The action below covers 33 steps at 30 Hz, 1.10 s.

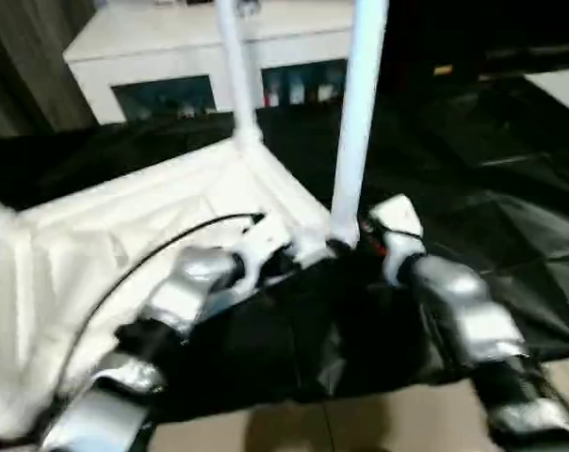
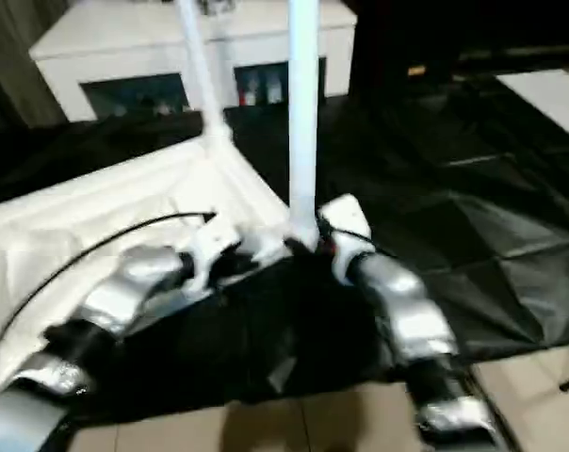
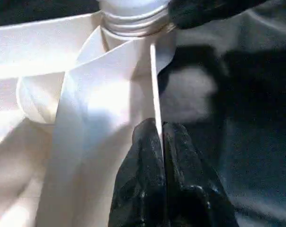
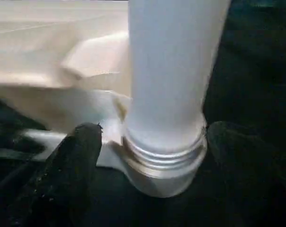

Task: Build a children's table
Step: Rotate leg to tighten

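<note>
The white tabletop (image 1: 124, 235) lies upside down on a black sheet. Two white legs stand upright in its corner sockets: one at the far corner (image 1: 235, 75) and one at the near right corner (image 1: 355, 122). My left gripper (image 3: 159, 130) is shut on a thin white rib of the tabletop just beside that near corner socket. My right gripper (image 4: 164, 142) is at the foot of the near leg (image 4: 174, 71), just above its threaded collar. Its black fingers (image 4: 74, 161) stand open on either side of the tube, with a gap showing on one side.
The black sheet (image 1: 492, 188) spreads to the right and behind. A white cabinet (image 1: 171, 47) with glass doors stands at the back. Pale floor tiles (image 1: 388, 428) show at the near edge. A black cable (image 1: 143, 254) runs along my left forearm.
</note>
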### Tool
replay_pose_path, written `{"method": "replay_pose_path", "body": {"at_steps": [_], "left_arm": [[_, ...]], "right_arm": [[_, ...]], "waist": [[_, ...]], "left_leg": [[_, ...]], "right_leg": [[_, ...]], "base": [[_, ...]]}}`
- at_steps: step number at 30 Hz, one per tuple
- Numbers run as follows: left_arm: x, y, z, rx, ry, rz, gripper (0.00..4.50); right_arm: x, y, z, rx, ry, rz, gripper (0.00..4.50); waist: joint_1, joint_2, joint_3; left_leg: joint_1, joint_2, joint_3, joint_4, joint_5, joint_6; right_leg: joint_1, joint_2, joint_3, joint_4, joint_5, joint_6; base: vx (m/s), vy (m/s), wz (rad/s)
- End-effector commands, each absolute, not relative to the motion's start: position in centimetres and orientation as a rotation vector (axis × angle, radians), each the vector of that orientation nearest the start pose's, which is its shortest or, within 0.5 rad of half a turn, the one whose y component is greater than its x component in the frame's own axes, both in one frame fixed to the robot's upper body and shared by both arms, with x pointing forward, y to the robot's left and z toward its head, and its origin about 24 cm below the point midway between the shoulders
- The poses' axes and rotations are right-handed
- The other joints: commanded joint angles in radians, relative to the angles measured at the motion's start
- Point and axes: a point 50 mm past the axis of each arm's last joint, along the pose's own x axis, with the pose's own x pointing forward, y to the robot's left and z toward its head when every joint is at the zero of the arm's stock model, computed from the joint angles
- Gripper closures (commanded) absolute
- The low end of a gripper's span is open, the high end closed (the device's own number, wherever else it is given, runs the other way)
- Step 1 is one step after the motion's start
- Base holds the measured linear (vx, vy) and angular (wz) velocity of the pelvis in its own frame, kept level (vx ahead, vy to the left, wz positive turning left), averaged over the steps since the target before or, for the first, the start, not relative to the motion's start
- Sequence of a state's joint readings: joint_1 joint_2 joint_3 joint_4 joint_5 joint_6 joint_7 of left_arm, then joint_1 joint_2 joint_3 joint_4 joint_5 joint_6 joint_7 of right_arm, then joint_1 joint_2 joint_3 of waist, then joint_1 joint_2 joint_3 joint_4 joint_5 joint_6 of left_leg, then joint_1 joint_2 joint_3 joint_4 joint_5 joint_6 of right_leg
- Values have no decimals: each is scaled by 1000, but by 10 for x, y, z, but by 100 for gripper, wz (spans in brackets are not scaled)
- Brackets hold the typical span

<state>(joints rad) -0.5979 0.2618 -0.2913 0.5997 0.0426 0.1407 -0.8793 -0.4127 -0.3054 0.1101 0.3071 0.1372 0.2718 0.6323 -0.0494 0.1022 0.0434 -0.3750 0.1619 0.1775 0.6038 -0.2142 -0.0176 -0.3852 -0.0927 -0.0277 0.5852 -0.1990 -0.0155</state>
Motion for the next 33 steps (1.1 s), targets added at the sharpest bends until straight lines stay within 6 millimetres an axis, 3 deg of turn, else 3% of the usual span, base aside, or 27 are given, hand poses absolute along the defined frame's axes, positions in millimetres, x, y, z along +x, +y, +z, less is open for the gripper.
{"method": "replay_pose_path", "body": {"at_steps": [1,2,6,8,10,12,16,19,22,23,30,33], "left_arm": [[315,109,37,386,441,-1176,450],[312,110,38,380,435,-1203,450],[295,115,47,350,424,-1393,450],[293,116,47,343,429,-1425,450],[293,118,47,351,436,-1421,450],[294,119,47,367,440,-1410,450],[294,122,47,372,446,-1404,450],[293,124,48,377,453,-1402,450],[294,126,47,384,454,-1394,450],[294,126,47,383,451,-1389,450],[295,126,48,375,444,-1377,450],[295,125,46,368,447,-1377,450]], "right_arm": [[306,-146,67,-165,242,870,63],[304,-149,67,-173,250,898,63],[297,-161,71,-176,284,1014,63],[298,-164,72,-176,297,1059,63],[297,-164,72,-197,318,1097,63],[296,-165,70,-215,336,1124,63],[295,-168,66,-281,383,1173,63],[295,-171,64,-318,407,1197,63],[296,-172,64,-321,408,1200,89],[298,-171,66,-313,403,1193,100],[300,-169,70,-266,371,1209,166],[299,-168,70,-233,361,1221,171]], "waist": [[11,-10,-62],[13,-14,-62],[29,-5,-63],[37,-6,-63],[46,2,-63],[57,0,-64],[56,1,-64],[54,-5,-66],[54,-5,-66],[56,-10,-67],[55,-8,-69],[56,-11,-70]], "left_leg": [[14,61,-19,-67,-86,163],[16,62,-18,-69,-91,158],[17,63,-18,-69,-81,140],[17,61,-15,-67,-79,140],[22,63,-13,-66,-82,136],[23,63,-13,-66,-81,120],[18,60,-15,-65,-89,105],[14,58,-16,-63,-77,110],[14,58,-15,-60,-69,122],[13,60,-15,-59,-58,131],[12,61,-16,-54,-40,142],[11,60,-16,-53,-37,146]], "right_leg": [[45,-49,16,-44,49,-287],[46,-48,16,-45,42,-287],[46,-46,14,-38,60,-292],[44,-44,13,-36,64,-295],[39,-45,13,-36,54,-294],[38,-45,13,-36,50,-290],[42,-46,11,-34,42,-284],[46,-48,12,-32,55,-285],[44,-48,11,-33,48,-286],[45,-48,11,-31,43,-287],[42,-47,9,-28,44,-285],[43,-48,8,-27,46,-287]], "base": [[0,0,0],[0,0,0],[0,0,0],[0,0,0],[0,0,0],[0,0,0],[0,0,0],[0,0,0],[0,0,0],[0,0,0],[0,0,0],[0,0,0]]}}
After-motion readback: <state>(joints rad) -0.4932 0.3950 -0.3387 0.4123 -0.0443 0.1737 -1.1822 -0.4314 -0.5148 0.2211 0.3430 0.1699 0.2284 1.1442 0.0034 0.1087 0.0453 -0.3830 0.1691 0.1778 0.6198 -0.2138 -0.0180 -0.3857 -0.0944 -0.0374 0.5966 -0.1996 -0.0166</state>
